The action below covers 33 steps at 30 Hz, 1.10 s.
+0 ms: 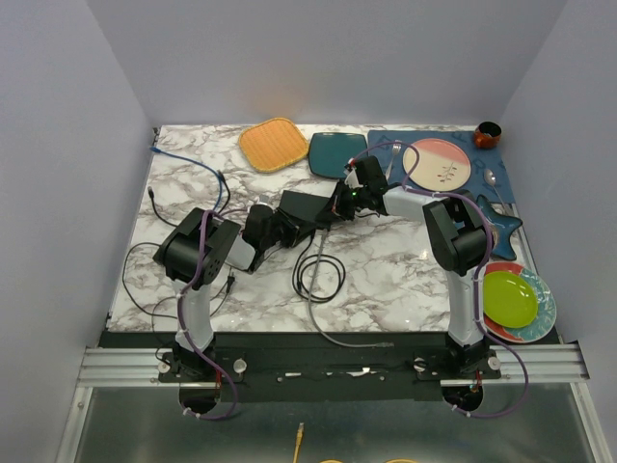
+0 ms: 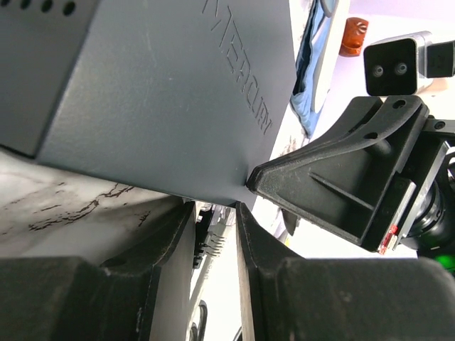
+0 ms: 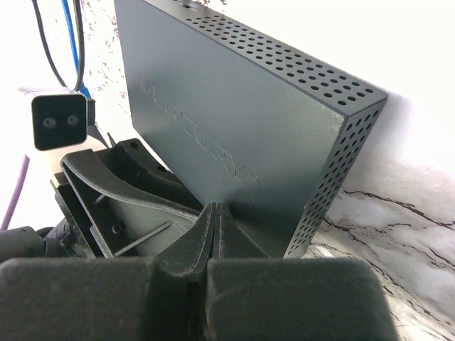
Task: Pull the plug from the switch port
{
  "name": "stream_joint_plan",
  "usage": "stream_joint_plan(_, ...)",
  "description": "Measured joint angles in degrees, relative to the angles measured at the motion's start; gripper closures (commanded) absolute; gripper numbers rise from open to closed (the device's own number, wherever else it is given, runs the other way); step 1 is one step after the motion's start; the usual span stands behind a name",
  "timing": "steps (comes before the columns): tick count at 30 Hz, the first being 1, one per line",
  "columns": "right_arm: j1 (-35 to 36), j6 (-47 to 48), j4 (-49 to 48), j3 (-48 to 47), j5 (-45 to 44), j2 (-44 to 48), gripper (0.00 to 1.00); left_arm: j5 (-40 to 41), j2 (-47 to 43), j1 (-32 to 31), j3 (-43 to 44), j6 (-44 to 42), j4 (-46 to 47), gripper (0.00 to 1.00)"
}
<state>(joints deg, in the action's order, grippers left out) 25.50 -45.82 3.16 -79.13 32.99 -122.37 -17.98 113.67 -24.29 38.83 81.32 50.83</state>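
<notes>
Blue cable [image 1: 188, 159]: lies on the marble table [image 1: 386, 280] at the far left, right beside black cables.
Left gripper [image 2: 215, 212]: reaches rightward to the near edge of the switch [image 1: 308, 207], by its right corner. Its jaws are drawn in to a narrow slot that the plug fills, with one finger on each flank of it.
Orange square plate [image 1: 274, 144]: lies flat at the far edge, just beside the teal plate.
Plug [image 2: 213, 238]: a pale, translucent network plug that sits at the switch's edge, between the left fingers. Its grey cable [image 1: 371, 343] trails toward the near edge of the table.
Switch: a thin matte-black box near the table's middle, beside the two grippers. MERCURY is embossed on its broad face, and rows of round vent holes run along its side.
Teal square plate [image 1: 335, 154]: lies just beyond the switch, at its far side.
Right gripper [image 3: 215, 213]: its fingers are pressed flat together with nothing between them. The tips touch the switch's right end, close beside the left gripper's fingers.
Blue placemat [image 1: 381, 142]: lies at the far right and carries a pink round plate [image 1: 439, 164].
Brown cup [image 1: 487, 134]: stands at the placemat's far right corner.
Star-shaped blue dish [image 1: 503, 231]: lies to the right of the right arm.
Lime-green plate [image 1: 509, 297]: tops a stack of plates at the near right.
</notes>
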Motion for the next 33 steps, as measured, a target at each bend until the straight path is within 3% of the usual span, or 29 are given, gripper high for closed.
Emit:
stream_joint_plan(4, 0.00, 0.00, 0.00, 0.00, -0.02, 0.00, 0.97, 0.24, 0.33, -0.07, -0.39, 0.28, 1.29, 0.72)
stream_joint_plan(17, 0.00, 0.02, -0.02, 0.00, -0.11, 0.00, 0.97, 0.61, 1.53, -0.22, -2.49, 0.79, 6.25, 0.72)
stream_joint_plan(23, 0.00, 0.04, -0.02, 0.00, -0.13, 0.00, 0.97, 0.61, 2.08, -0.22, -2.99, 1.27, 7.43, 0.85)
stream_joint_plan(24, 0.00, 0.04, -0.02, 0.00, -0.13, 0.00, 0.97, 0.63, 2.08, -0.22, -2.99, 1.25, 7.52, 0.93)
stream_joint_plan(26, 0.00, 0.09, -0.02, 0.00, -0.13, 0.00, 0.97, 0.61, 2.08, -0.20, -3.02, 1.29, 7.69, 1.00)
stream_joint_plan(33, 0.02, 0.68, 0.02, 0.76, -1.68, 1.05, 0.97, 0.42, 2.05, -0.13, -3.02, 1.20, 7.91, 1.00)
